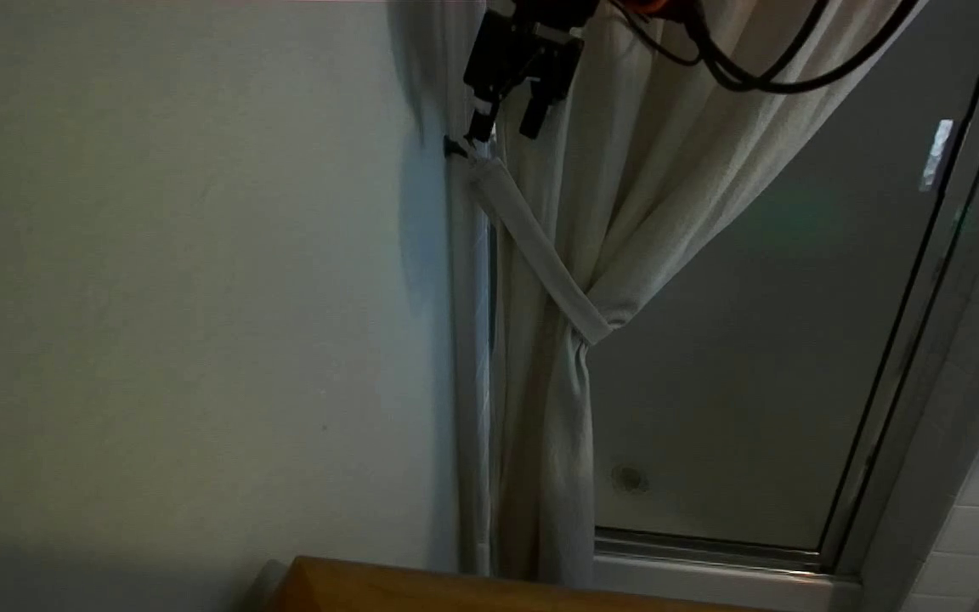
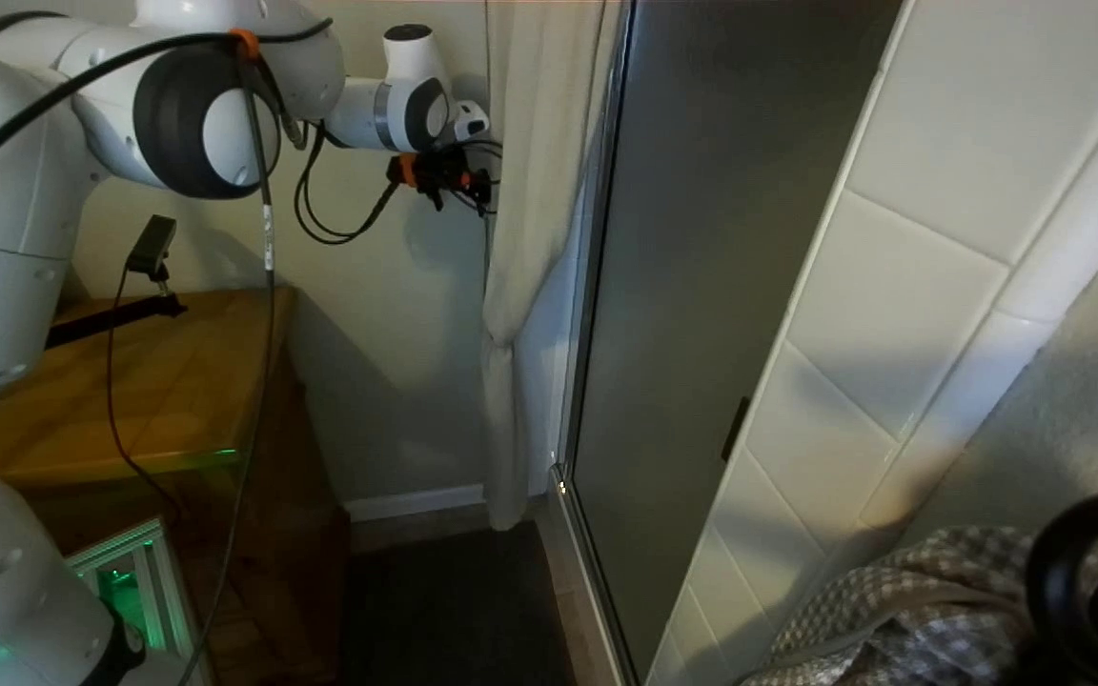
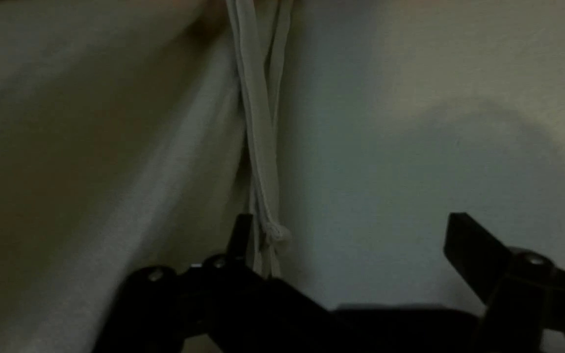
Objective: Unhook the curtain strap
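The gripper [image 1: 504,134] stands with its two fingers [image 3: 241,235] spread; in the wrist view a wide gap separates them. The curtain strap [image 1: 532,242] lies just below, at 6 o'clock: in an exterior view, its upper end sits near a small dark hook [image 1: 454,147] at 8 o'clock from the gripper, and its band runs toward 5 o'clock across the curtain [image 1: 668,212] to the gathered waist. In the wrist view, the knot-like strap end is just beside the 7 o'clock finger; contact between them cannot be determined.

Immediate obstructions, in an exterior view: curtain folds behind the fingers and toward 4 o'clock; plain wall [image 1: 200,153], 9 o'clock; looped black cables [image 1: 795,87], between 2 and 3 o'clock. Farther out at 4 o'clock is a grey panel [image 1: 753,340].

Outer items, in an exterior view: white arm [image 2: 15,171], 9 o'clock; wooden cabinet [image 2: 196,372], 8 o'clock, with a black box [image 2: 151,246] on a bracket [image 2: 120,318] above it; dark mat [image 2: 458,610], 6 o'clock; tiled wall [image 2: 825,391], 4 o'clock, with a checked cloth [image 2: 949,638] and black scroll [image 2: 1052,581] near it.
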{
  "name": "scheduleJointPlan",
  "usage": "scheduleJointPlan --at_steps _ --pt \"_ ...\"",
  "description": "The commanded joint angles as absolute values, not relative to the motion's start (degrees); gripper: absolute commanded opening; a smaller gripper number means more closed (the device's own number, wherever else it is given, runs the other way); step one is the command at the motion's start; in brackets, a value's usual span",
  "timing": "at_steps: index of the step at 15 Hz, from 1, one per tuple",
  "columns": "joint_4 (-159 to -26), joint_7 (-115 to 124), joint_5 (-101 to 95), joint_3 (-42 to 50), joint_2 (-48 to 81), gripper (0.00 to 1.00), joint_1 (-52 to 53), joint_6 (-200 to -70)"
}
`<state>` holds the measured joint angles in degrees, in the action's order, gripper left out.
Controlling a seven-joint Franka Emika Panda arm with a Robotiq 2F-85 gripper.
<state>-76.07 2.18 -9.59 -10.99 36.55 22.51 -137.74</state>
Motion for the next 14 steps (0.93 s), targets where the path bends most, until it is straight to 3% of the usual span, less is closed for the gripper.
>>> scheduleJointPlan --at_steps 1,14 --pt "-75.7 -1.12 -10.33 -11.37 38.36 1.0 22.09 -143.92" --pt "-73.06 -10.88 -7.35 -14.19 44.64 1.0 19.05 -153.92"
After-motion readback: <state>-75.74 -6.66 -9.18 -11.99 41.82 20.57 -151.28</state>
